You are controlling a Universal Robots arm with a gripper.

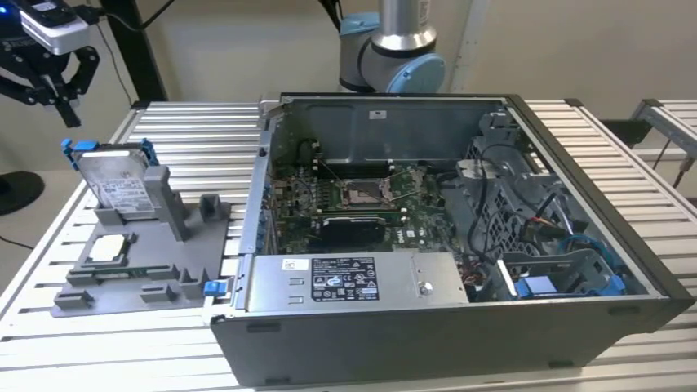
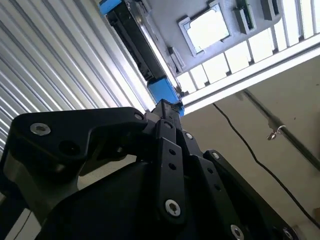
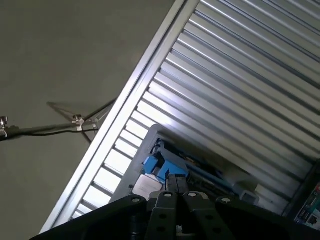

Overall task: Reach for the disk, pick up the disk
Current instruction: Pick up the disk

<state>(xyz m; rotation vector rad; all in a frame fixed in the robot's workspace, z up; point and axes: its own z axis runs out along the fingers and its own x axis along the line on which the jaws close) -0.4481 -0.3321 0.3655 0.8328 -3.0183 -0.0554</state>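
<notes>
Disk (image 1: 113, 181) stands on edge in a grey holder (image 1: 163, 214) on the counter (image 1: 196, 122), at the exterior view's left — upright, likely so its blue-framed top edge can be grasped. Gripper (image 1: 49, 96) hangs above, apart — fingers (image 1: 68, 102) closed, holding nothing.

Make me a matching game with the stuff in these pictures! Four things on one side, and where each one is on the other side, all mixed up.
Things:
1. disk
2. gripper
3. small square chip
4. computer case

Places:
A. lying flat on the base of the grey holder
B. up in the air, closed, touching nothing
C. opened up, at the exterior view's right of the holder
D. standing upright in the holder

Pairs: 1-D, 2-B, 3-A, 4-C
</notes>
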